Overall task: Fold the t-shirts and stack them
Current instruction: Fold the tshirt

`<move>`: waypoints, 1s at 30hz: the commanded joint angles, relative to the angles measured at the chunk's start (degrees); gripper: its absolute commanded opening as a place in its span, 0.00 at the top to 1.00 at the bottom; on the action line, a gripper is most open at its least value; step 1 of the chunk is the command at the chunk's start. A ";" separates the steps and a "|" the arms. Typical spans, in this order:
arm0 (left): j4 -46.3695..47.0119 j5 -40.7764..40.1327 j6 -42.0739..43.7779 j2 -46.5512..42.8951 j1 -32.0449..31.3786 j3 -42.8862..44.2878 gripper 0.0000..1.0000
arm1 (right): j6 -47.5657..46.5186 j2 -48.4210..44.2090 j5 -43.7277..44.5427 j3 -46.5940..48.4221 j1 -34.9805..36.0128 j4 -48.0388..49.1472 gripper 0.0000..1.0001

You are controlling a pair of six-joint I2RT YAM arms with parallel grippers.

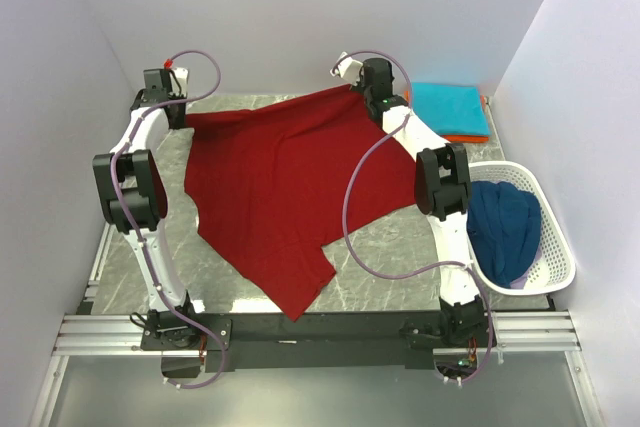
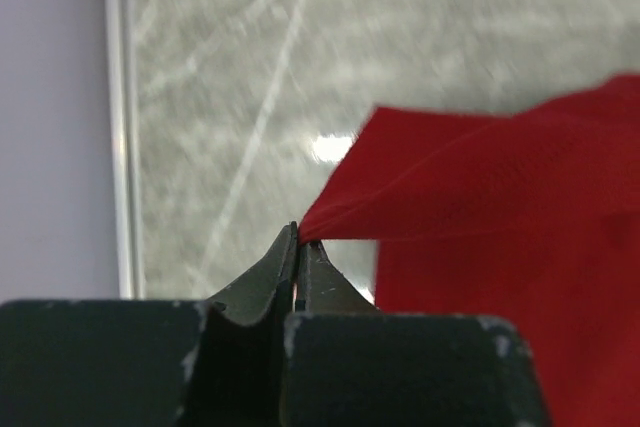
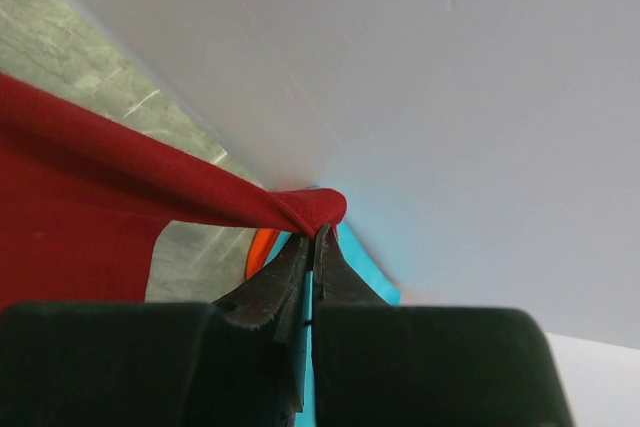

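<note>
A dark red t-shirt (image 1: 280, 187) hangs spread between my two arms over the marble table (image 1: 400, 242), its lower end trailing to the near edge. My left gripper (image 1: 183, 115) is shut on one far corner of it (image 2: 340, 212). My right gripper (image 1: 362, 89) is shut on the other far corner (image 3: 318, 209). A folded teal t-shirt (image 1: 450, 107) lies on an orange one (image 1: 465, 137) at the far right; both show behind my right fingers (image 3: 290, 282). A navy blue t-shirt (image 1: 505, 227) lies crumpled in the basket.
A white plastic mesh basket (image 1: 555, 237) stands at the right edge of the table. White walls close in the back and both sides. The arm bases sit on a metal rail (image 1: 320, 332) at the near edge.
</note>
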 commanded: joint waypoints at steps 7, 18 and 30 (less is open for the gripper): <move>-12.24 -0.31 -11.47 -12.28 -1.11 -9.21 1.00 | -0.56 -2.28 -3.57 -1.05 -2.29 0.36 1.00; -22.71 7.69 -20.09 -26.79 -6.73 -23.97 0.99 | -1.79 -7.37 -7.17 -8.43 -3.78 -1.57 1.00; -23.69 7.26 -20.71 -28.64 -14.65 -33.31 0.99 | -4.77 -10.01 -7.53 -17.39 -4.93 -0.43 1.00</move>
